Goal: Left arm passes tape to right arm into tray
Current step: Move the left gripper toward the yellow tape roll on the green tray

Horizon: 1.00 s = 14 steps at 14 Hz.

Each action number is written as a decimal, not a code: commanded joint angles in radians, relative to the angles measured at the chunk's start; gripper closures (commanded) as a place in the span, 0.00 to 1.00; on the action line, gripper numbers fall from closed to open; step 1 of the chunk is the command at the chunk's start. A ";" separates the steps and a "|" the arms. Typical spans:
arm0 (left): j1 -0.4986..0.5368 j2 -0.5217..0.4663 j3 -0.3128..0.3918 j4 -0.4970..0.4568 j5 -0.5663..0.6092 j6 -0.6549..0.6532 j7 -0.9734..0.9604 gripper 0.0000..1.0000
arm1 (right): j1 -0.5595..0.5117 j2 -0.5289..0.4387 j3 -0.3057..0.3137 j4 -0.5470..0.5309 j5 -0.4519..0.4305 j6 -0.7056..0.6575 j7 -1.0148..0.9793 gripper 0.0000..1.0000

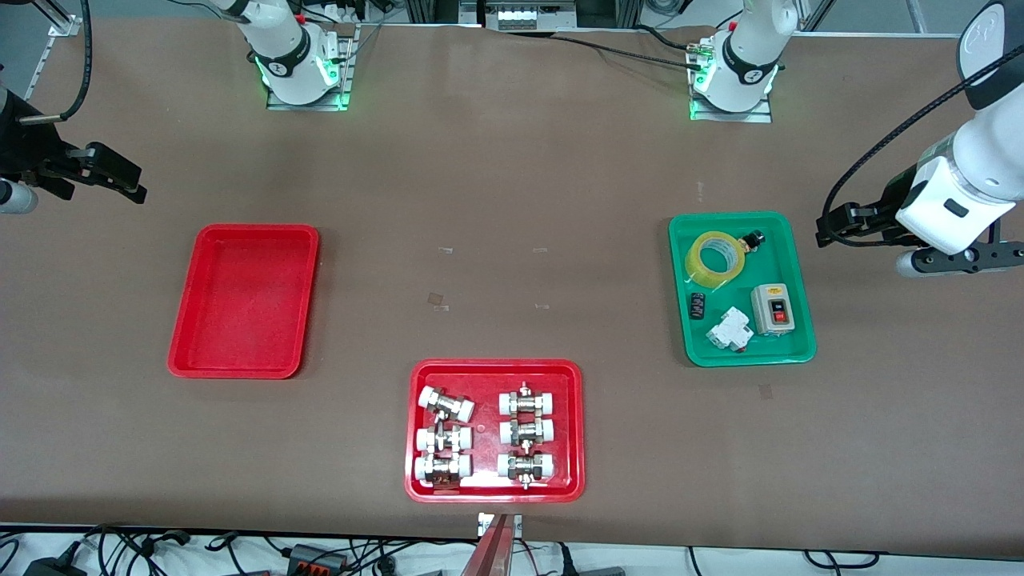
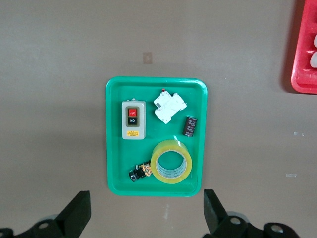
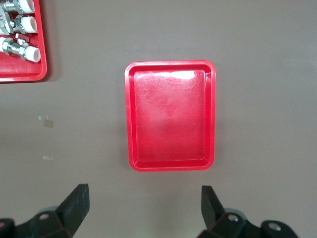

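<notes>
The tape (image 1: 714,260), a yellow translucent roll with a white core, lies in the green tray (image 1: 740,358) in its corner toward the robots. It also shows in the left wrist view (image 2: 172,162). My left gripper (image 1: 832,228) is open and empty, up in the air beside the green tray at the left arm's end of the table; in its wrist view (image 2: 146,201) the tape lies just ahead of the jaws. The plain red tray (image 1: 240,300) is empty. My right gripper (image 1: 132,186) is open and empty, up at the right arm's end of the table, with the red tray (image 3: 171,119) ahead of its jaws (image 3: 143,193).
The green tray also holds a grey switch box (image 1: 773,310), a white breaker (image 1: 730,330), a small black part (image 1: 698,306) and a small black and orange part (image 1: 750,240). A red tray (image 1: 494,492) with several white-capped metal fittings sits nearest the front camera.
</notes>
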 commanded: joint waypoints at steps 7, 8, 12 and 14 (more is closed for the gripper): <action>0.008 -0.001 -0.002 -0.012 -0.010 0.002 0.040 0.00 | 0.007 0.016 -0.003 0.026 0.023 -0.010 0.019 0.00; 0.008 -0.003 0.006 -0.015 -0.007 -0.023 0.037 0.00 | 0.007 0.016 -0.003 0.025 0.023 -0.010 0.019 0.00; 0.029 0.011 -0.002 -0.013 -0.007 -0.054 0.037 0.00 | 0.005 0.014 -0.003 0.020 0.023 -0.010 0.019 0.00; 0.028 0.048 -0.002 -0.003 -0.007 -0.045 0.033 0.00 | 0.005 0.014 -0.003 0.019 0.023 -0.012 0.019 0.00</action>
